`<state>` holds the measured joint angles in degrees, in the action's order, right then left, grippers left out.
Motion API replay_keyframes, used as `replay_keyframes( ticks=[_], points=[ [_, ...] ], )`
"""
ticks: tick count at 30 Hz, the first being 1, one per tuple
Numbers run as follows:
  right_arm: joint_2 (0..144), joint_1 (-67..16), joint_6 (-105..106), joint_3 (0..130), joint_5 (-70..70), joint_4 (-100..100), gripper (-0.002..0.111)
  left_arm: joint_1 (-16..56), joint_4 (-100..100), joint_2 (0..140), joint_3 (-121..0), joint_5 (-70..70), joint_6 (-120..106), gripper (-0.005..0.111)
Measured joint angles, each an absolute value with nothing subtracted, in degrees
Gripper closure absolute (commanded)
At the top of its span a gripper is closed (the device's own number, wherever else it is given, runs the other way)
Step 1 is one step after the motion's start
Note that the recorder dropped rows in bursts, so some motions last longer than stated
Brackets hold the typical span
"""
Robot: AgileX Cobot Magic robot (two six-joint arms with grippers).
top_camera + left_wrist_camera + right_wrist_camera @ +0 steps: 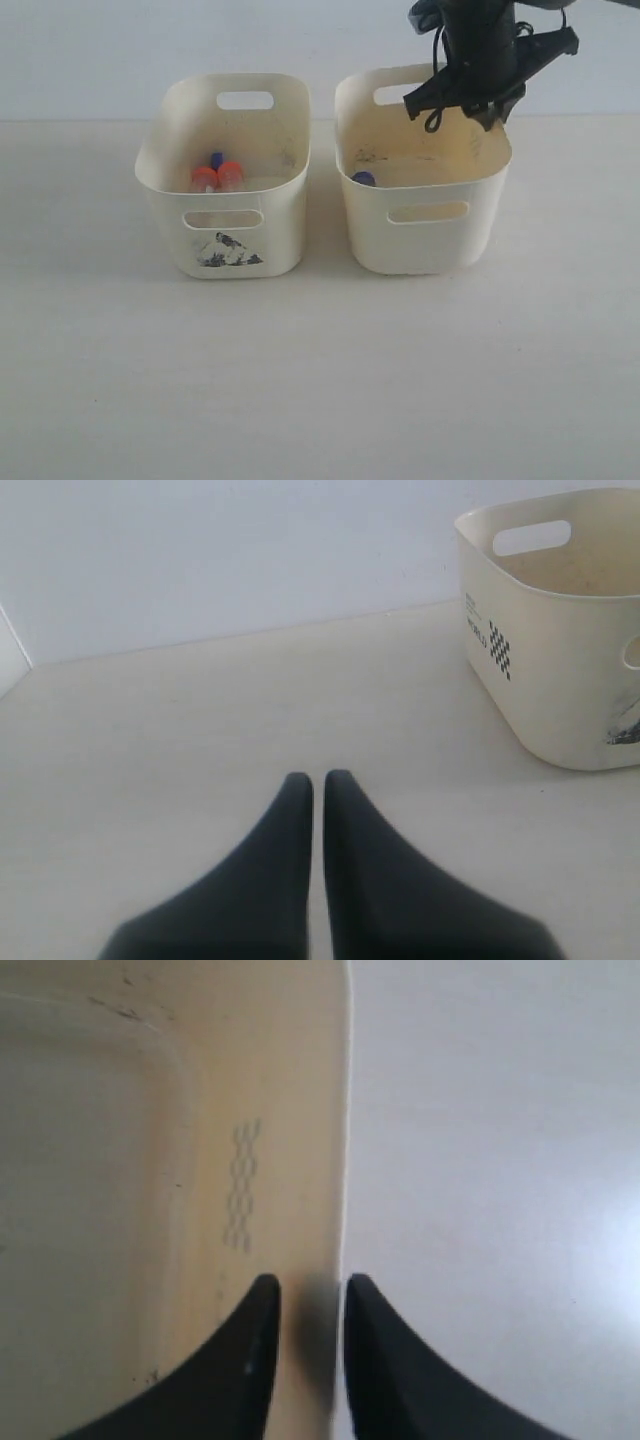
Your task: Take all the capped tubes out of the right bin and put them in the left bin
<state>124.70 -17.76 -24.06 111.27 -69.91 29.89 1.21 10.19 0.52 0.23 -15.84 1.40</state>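
Claw [308, 1282] seemingly astride right bin [285, 1110] rim

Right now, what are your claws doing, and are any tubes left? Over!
Left claw shut, empty, over table. Right claw slightly open, empty, over right bin rim. One blue-capped tube left inside; three caps showing in left bin. Nothing blocking.

A black arm [478, 50] carries a looped black cable [434, 118], and its matte black fingers [235, 1370] taper to rounded tips.

Left bin [168, 215] stands left of right bin [430, 250]; capped tubes [230, 173] lie inside both
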Motion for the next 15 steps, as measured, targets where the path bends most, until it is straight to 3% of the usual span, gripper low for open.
replay_keyframes(
  ticks=[3, 15],
  points=[
    [125.7, -17.8, -24.3, 111.3, -69.9, 28.9, 0.050, 1.2, 10.2, 0.5, 0.2, -15.8, 1.4, 0.102],
    [123.6, -17.8, -26.2, 111.8, -69.9, 34.1, 0.050, 1.2, 10.2, 0.5, 0.2, -15.8, 1.4, 0.102]
  ],
)
